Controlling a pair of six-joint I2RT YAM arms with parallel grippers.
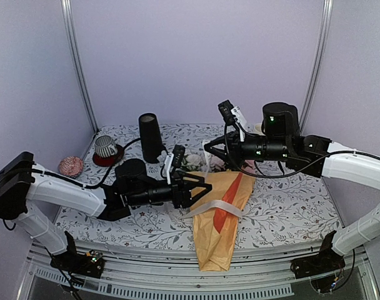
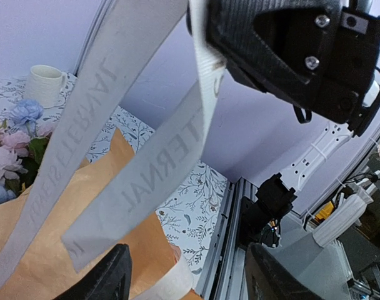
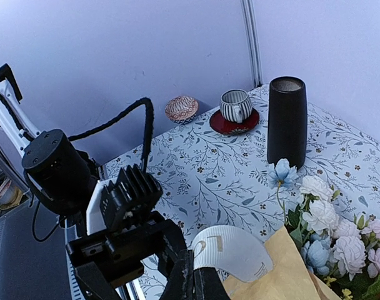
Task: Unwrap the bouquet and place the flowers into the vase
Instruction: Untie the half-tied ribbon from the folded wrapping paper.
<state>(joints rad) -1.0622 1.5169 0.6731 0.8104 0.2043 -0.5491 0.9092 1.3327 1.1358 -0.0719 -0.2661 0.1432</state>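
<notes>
**Bouquet** (image 1: 218,231): laid flat on the bench (image 1: 146,219), right of centre, between the two arms. The long axis runs from near to far. The narrow tip of the tan paper cone is pointed at the near edge and reaches it. The wide mouth is turned toward the far wall, leaning slightly right. An orange inner sheet is exposed along the middle.

**Flowers** (image 1: 193,160): white, pink and pale blue heads are seen at the wide end, with the stems still inside the paper.

**Ribbon** (image 1: 218,207): cream and printed. One length is draped across the cone, and loose lengths are seen hanging in the left wrist view.

**Left fingers** (image 2: 109,278): spread wide just beside the cone's left edge, with nothing gripped.

**Right fingers** (image 1: 207,152): closed above the flower heads, with the ribbon apparently pinched at their tip.

**Vase** (image 1: 150,136): black, upright, far left of the flowers.

**Striped cup** (image 1: 105,147): set on a red saucer, left of the vase.

**Patterned bowl** (image 1: 70,165): farther left, near the wall.

**White mug** (image 2: 46,84): beyond the flowers.
</notes>
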